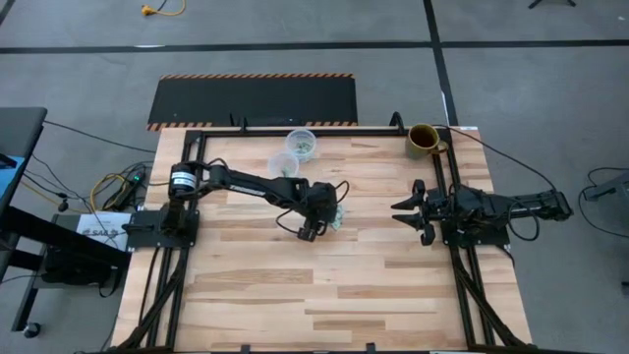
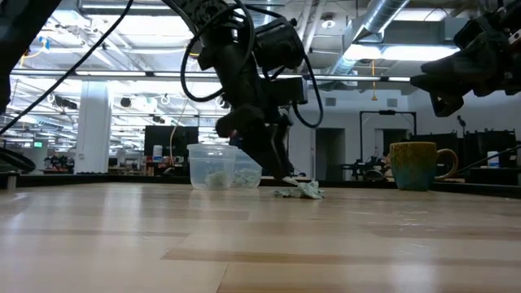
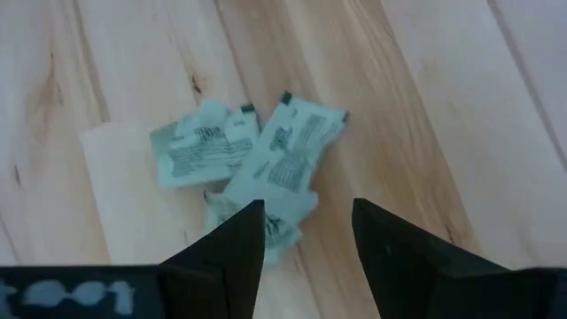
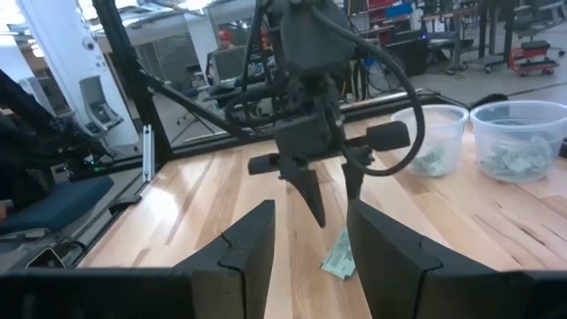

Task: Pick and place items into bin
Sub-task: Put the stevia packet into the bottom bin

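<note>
Packets [image 3: 257, 155]: small pale green-and-white wrapped items, a loose cluster of three or so lying flat on the tabletop [image 1: 324, 285] near its middle, overlapping one another. In the left wrist view the largest packet runs lengthwise away from the fingers and a little askew; a second lies crosswise beside it; a third is partly tucked under, close to one fingertip.

Left gripper [image 1: 312, 230] is directly over the cluster, jaws released and empty, fingertips low and close to the wood but, as far as the low view shows, not touching any packet. The cluster sits just ahead of the fingertips and somewhat off toward one finger, not centred in the gap. Judgement: the pick turns on nudging forward so one packet falls between the jaws before closing; overlapping wrappers risk a double grab or a slip.

Two clear plastic cups [image 1: 301, 144] stand toward the far edge of the tabletop, each already holding some packets; presumably the bin. Both are near the left arm's reach.

Right gripper [image 1: 408, 209] hovers well apart to the right, raised, jaws parted, holding nothing, pointing toward the left arm. Left arm is clearly the nearer.

Olive-green mug [image 1: 424, 140] at the far right corner, uninvolved.
</note>
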You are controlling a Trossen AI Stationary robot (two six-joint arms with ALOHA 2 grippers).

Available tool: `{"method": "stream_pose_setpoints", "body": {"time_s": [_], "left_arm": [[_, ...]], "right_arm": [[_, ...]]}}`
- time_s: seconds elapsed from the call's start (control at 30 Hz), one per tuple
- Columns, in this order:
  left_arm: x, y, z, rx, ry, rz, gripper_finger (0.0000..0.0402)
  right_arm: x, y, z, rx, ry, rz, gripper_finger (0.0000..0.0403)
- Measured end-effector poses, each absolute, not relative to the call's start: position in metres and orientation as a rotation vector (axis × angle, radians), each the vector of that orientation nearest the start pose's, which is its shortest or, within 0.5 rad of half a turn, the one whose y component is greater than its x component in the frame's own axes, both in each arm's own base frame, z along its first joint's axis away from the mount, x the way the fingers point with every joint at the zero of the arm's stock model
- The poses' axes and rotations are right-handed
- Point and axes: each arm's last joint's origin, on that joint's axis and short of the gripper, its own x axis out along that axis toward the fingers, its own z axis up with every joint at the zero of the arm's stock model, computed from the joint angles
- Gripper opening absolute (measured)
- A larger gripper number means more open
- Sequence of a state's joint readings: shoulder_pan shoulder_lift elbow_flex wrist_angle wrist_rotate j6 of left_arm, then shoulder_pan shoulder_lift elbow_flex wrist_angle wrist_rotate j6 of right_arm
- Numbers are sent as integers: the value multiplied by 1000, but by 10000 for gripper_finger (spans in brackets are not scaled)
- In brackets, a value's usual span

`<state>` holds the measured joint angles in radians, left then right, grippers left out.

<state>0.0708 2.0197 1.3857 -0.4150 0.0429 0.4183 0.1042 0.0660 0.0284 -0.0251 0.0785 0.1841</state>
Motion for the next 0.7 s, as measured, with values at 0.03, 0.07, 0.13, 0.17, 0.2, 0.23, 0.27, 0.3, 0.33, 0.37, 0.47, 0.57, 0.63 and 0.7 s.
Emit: {"method": "stream_pose_setpoints", "body": {"time_s": [0.03, 0.07, 0.13, 0.17, 0.2, 0.23, 0.27, 0.3, 0.33, 0.37, 0.47, 0.57, 0.63, 0.7], "left_arm": [[415, 28, 159, 321, 1036, -191, 161], [417, 29, 158, 324, 1031, -185, 161], [415, 29, 155, 328, 1061, -172, 161], [415, 30, 155, 331, 1065, -167, 161], [416, 30, 154, 333, 1056, -160, 161], [418, 31, 153, 336, 1048, -153, 161], [418, 31, 151, 337, 1049, -139, 161], [417, 31, 150, 337, 1065, -122, 161], [416, 32, 149, 339, 1078, -111, 161], [417, 32, 148, 340, 1078, -108, 161], [416, 32, 142, 337, 1105, -113, 161], [417, 32, 143, 338, 1101, -112, 161], [417, 33, 143, 344, 1106, -96, 161], [416, 34, 142, 349, 1115, -80, 159]], "right_arm": [[100, 8, 166, 178, 65, 19, 136], [100, 8, 166, 178, 65, 19, 136], [100, 8, 166, 178, 63, 19, 136], [100, 8, 166, 178, 66, 19, 136], [100, 8, 165, 178, 67, 19, 136], [100, 8, 166, 178, 65, 20, 136], [100, 8, 166, 178, 66, 19, 136], [100, 8, 165, 178, 68, 19, 136], [100, 8, 165, 178, 67, 20, 136], [100, 8, 165, 178, 67, 20, 136], [100, 8, 165, 178, 67, 20, 136], [100, 8, 166, 178, 67, 20, 136], [100, 8, 166, 178, 67, 20, 136], [100, 8, 166, 178, 66, 20, 136]]}}
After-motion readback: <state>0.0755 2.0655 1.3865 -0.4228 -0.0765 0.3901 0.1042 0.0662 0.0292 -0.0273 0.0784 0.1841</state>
